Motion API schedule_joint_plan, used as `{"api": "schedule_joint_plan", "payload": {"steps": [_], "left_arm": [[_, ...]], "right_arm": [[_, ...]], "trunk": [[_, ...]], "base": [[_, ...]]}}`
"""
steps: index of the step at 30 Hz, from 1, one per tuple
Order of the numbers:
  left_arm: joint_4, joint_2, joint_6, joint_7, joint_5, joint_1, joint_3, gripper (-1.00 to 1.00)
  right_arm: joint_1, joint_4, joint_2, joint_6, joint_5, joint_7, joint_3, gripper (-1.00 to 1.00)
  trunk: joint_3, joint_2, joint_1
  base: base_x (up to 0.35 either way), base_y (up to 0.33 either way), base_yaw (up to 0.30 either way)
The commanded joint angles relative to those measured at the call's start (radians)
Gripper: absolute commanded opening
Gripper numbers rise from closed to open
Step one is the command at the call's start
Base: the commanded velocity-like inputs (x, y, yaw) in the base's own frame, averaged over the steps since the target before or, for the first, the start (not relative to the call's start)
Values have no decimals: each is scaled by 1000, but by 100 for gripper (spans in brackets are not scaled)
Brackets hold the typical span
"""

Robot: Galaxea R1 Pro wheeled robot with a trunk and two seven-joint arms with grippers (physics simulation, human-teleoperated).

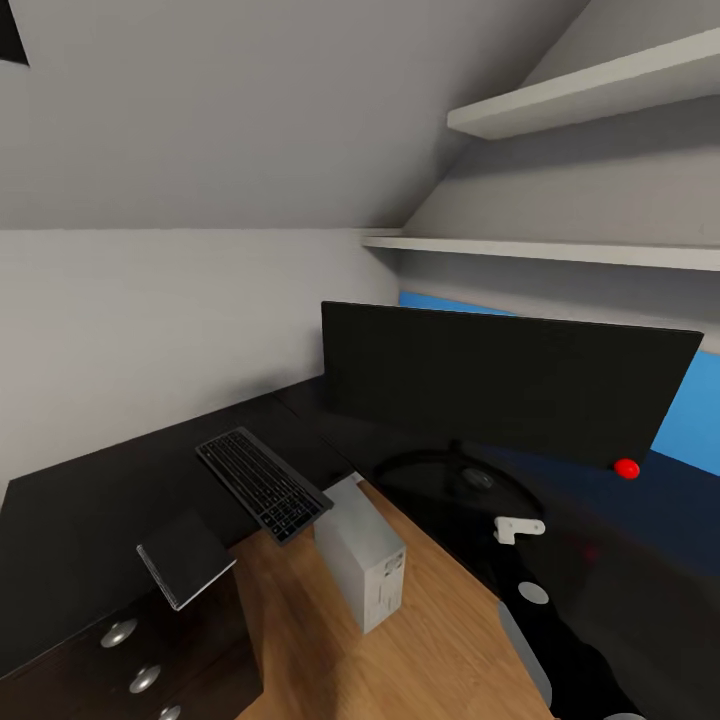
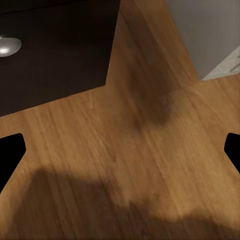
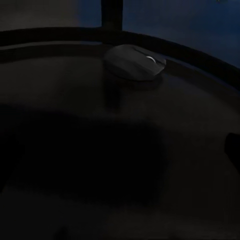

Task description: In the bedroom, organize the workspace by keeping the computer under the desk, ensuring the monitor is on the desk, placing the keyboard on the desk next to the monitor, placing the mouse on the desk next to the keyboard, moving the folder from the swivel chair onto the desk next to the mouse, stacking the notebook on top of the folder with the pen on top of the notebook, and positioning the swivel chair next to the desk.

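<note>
The wide black monitor stands on the black desk on its curved stand. The black keyboard lies to its left, reaching over the desk's inner edge. A dark grey notebook rests at the desk edge above the drawers. The light grey computer stands on the floor under the desk. In the right wrist view a black mouse lies on the dark desktop inside the stand's curve, ahead of my open right gripper. My left gripper hangs open over the wooden floor.
Black drawers with round silver knobs sit under the desk's left wing; one knob shows in the left wrist view, with the computer's corner beside it. White wall shelves hang above the monitor. My right arm crosses the lower right.
</note>
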Motion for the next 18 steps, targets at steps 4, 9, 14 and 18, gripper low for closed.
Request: {"api": "schedule_joint_plan", "payload": {"steps": [4,9,14,18], "left_arm": [[2,0,-4,-6,10,-1,-6,100],[1,0,-4,-6,9,-1,-6,100],[1,0,-4,-7,7,-1,-7,100],[1,0,-4,-7,6,-1,-7,100]], "right_arm": [[-1,-1,-2,1,-11,-9,6,100],[-1,-1,-2,1,-10,-9,6,100],[-1,-1,-2,1,-11,-9,6,100],[0,-1,-2,1,-11,-9,5,100]], "trunk": [[-1,-1,0],[-1,-1,0],[-1,-1,0],[-1,-1,0]], "base": [[13,0,0],[148,24,0],[266,18,0],[214,7,0]]}}
